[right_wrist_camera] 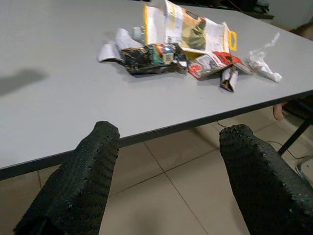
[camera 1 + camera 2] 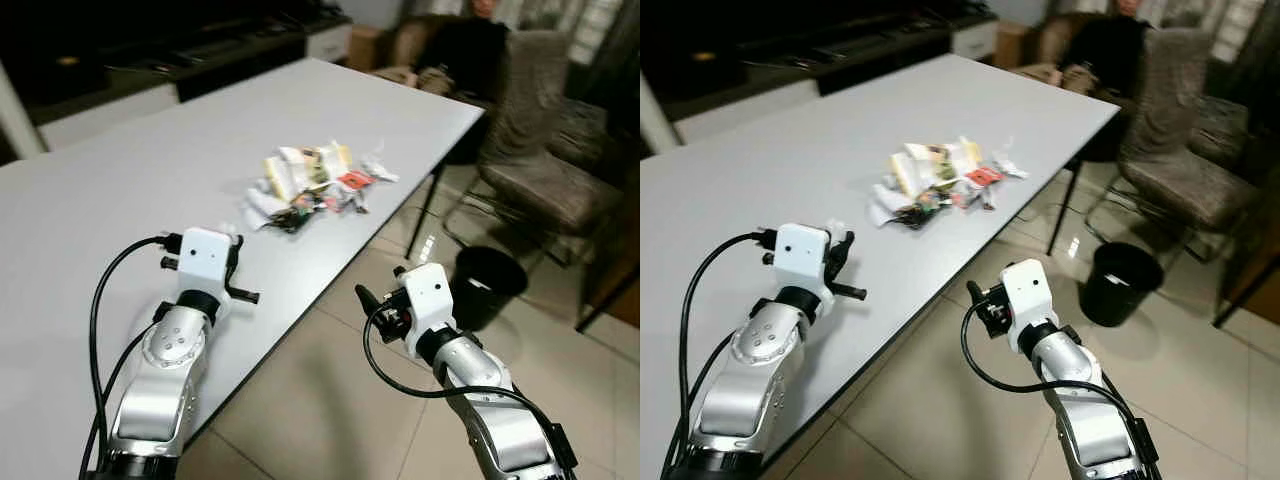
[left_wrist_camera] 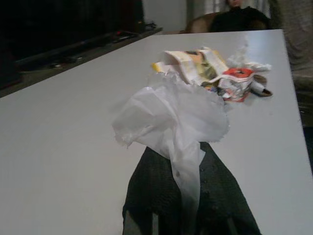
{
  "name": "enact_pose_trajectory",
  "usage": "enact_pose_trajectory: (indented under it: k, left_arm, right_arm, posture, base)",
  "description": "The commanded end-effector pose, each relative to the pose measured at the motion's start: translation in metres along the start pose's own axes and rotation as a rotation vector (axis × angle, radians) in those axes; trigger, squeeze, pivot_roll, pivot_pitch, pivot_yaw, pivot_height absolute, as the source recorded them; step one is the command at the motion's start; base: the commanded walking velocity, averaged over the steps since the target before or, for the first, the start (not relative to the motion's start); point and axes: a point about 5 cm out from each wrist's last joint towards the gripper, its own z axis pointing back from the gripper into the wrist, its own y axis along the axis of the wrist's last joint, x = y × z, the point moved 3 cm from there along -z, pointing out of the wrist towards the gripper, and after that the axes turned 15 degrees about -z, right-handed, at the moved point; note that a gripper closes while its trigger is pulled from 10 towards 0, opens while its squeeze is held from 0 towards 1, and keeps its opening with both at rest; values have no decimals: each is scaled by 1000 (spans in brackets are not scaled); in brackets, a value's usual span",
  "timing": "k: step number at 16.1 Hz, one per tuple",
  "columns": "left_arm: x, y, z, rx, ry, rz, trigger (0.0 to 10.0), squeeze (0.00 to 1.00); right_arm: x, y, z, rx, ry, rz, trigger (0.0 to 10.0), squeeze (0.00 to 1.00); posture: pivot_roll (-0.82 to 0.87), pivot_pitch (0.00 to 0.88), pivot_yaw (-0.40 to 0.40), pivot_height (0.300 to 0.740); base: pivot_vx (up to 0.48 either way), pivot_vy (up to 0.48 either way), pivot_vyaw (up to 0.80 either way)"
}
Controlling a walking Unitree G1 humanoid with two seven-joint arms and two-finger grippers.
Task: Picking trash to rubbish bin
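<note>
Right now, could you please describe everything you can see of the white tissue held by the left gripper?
The white tissue is thin, crumpled paper with ragged, torn-looking edges. Its lower part is twisted into a narrow strip pinched between the left gripper's black fingers, while the upper part fans out loosely above them. It is held above the white table, short of the trash pile, and apart from it.
</note>
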Motion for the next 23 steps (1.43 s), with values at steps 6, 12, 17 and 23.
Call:
enact_pose_trajectory:
  k: [6, 12, 17, 23]
  left_arm:
    - [3, 1, 2, -3, -23, -11, 10000, 0]
    - [2, 0, 6, -13, -30, -16, 10000, 0]
    - [7, -5, 8, -33, -63, -36, 10000, 0]
    - [18, -3, 9, -38, -101, -10, 10000, 0]
  right_arm:
    - [4, 1, 3, 5, -18, -20, 10000, 0]
    - [3, -1, 4, 10, -26, -73, 10000, 0]
    - [1, -4, 3, 17, -46, -96, 10000, 0]
    - [8, -2, 12, 41, -78, -97, 10000, 0]
  posture:
    - [-99, 0, -45, 740]
    - [-79, 0, -38, 740]
    - [-75, 0, -29, 740]
    - [-96, 0, -15, 740]
  base:
    - [0, 0, 0]
    - [0, 0, 0]
    - [0, 0, 0]
    - [0, 0, 0]
